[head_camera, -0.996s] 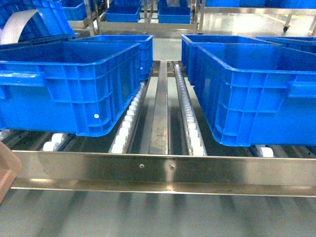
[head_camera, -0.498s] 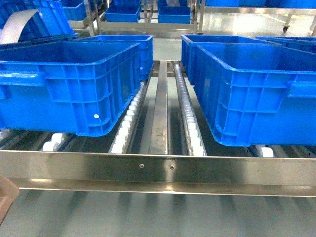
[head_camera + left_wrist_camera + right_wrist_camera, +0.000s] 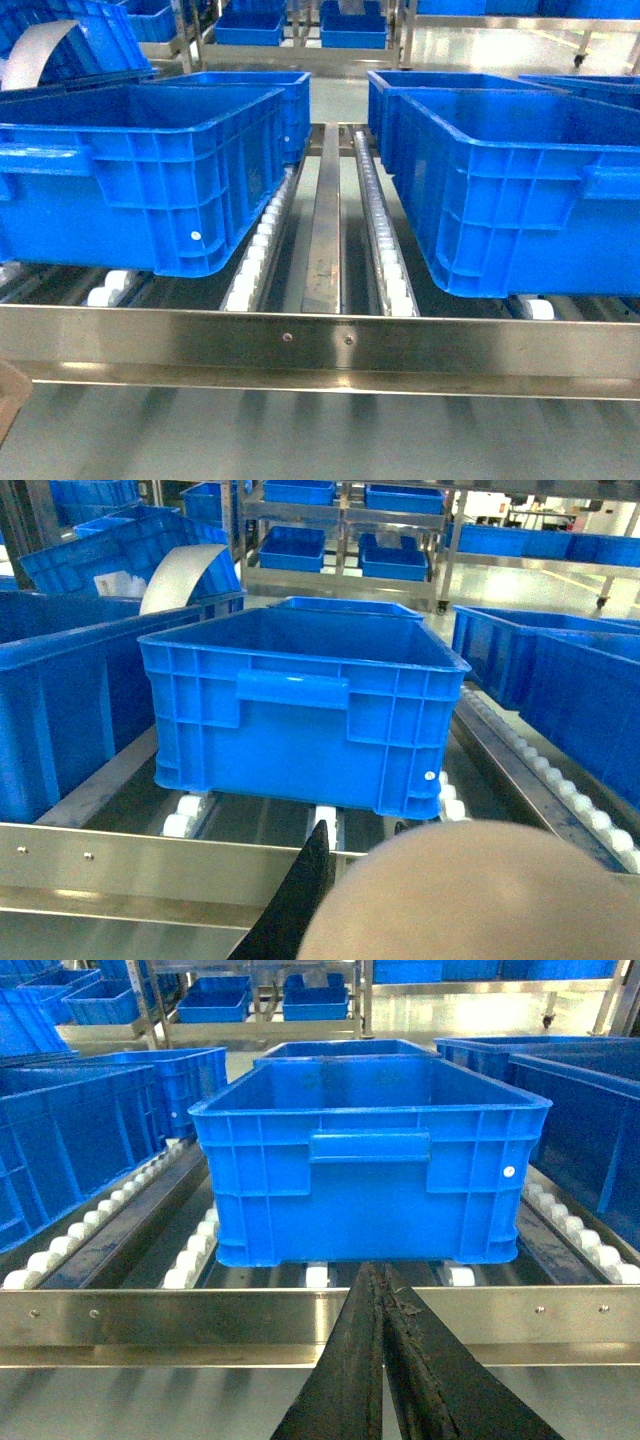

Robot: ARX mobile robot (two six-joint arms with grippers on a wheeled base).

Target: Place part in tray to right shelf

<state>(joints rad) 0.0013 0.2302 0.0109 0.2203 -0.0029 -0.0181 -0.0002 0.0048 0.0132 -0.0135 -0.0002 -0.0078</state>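
The part is in my left gripper. The tan part shows only as a corner at the lower left edge [image 3: 6, 400] of the head view. In the left wrist view it is a big blurred tan shape [image 3: 470, 900]. That shape covers most of my left gripper [image 3: 358, 826]: one black finger [image 3: 305, 890] shows beside it, and the other is only a dark tip. My right gripper [image 3: 378, 1272] is shut with nothing between its fingers. It points at the shiny front rail [image 3: 150, 1315] of the right shelf [image 3: 320, 340]. Neither gripper shows in the head view.
Large blue crates sit on the white roller tracks: one at the left [image 3: 140, 180], one at the right [image 3: 510, 190], more behind. A steel divider [image 3: 322, 230] runs between the roller tracks [image 3: 385, 240]. More racks with blue crates stand farther back [image 3: 300, 25].
The tan part's corner at the lower left of the head view has sunk down and left, almost out of frame. The crates and shelf have not moved.
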